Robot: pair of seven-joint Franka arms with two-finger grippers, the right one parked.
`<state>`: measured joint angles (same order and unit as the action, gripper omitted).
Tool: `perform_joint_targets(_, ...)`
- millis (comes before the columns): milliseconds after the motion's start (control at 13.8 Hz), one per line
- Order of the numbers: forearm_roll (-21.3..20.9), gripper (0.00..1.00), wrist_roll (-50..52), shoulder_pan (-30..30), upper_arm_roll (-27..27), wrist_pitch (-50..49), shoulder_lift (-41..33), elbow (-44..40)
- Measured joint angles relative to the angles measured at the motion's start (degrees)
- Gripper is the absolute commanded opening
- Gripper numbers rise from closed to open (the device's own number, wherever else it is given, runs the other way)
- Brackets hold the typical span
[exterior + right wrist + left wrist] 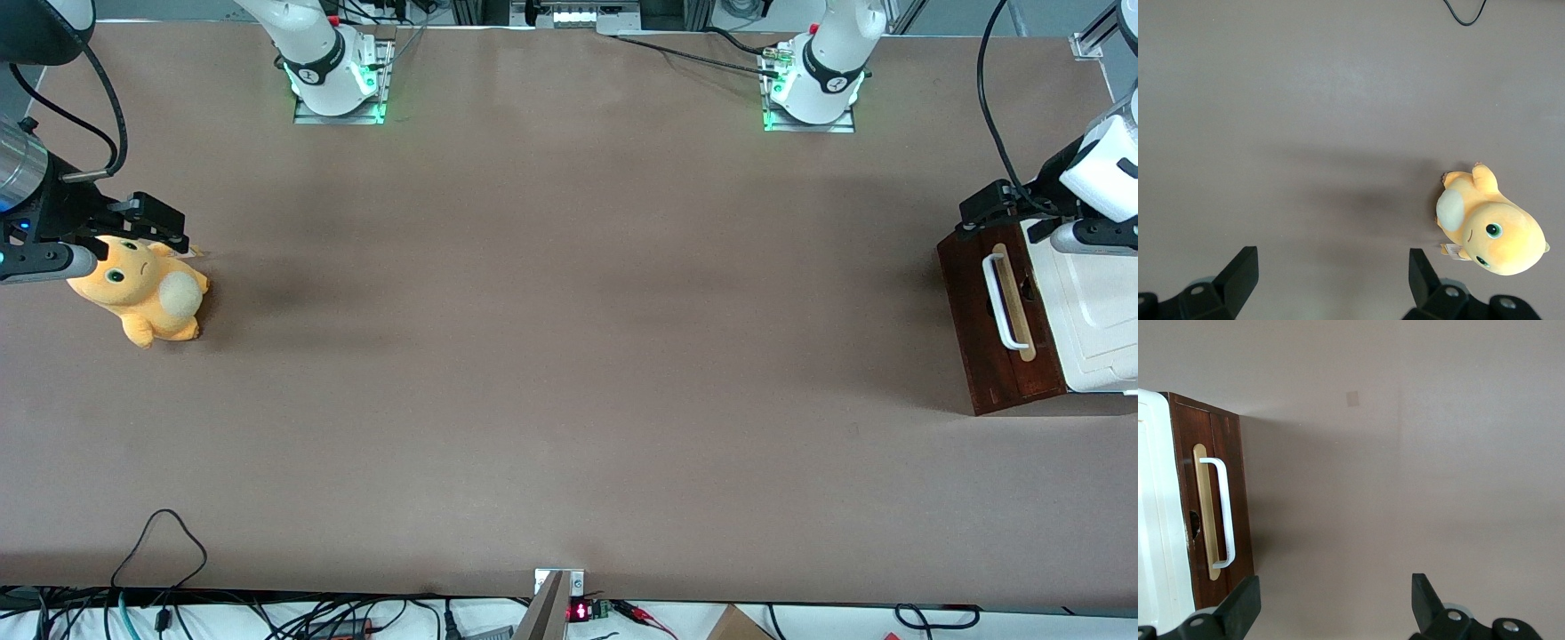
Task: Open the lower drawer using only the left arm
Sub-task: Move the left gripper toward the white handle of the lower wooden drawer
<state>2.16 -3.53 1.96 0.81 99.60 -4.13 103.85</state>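
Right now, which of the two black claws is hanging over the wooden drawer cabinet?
The left arm's gripper, open above the lower drawer; the parked one hangs over the plush toy.

Lying on its side on the matte brown table covering (569, 373), toward the parked arm's end: 1 orange plush toy with a cream belly patch (133, 298). Nearer the front camera, 1 thin black cable loop (164, 511). Toward the working arm's end, a cream-white panel (1093, 320).

The whole table (569, 356) is covered from high above by the front view. The lower drawer (1215, 507) and its handle (1223, 510) are viewed downward past the spread-fingered gripper (1335, 610) by the left wrist camera; both views share this drawer (1000, 320). The plush toy (1488, 230) is seen downward by the right wrist camera.
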Motion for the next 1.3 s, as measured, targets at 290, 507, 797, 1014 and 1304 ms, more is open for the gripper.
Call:
perform_joint_targets(290,0.0,1.0,-0.3,0.0,0.0,0.0,0.0,0.0)
perform_joint_targets(507,2.8,1.0,-0.3,0.3,0.4,0.1,0.5,0.0)
perform_joint_targets(797,3.2,1.0,-0.3,0.6,0.8,0.0,0.9,0.0)
perform_joint_targets(1014,3.2,1.0,-0.4,0.6,0.8,-0.3,1.0,0.1)
perform_joint_targets(1304,2.5,1.0,-2.7,0.6,0.4,2.2,2.0,0.8)
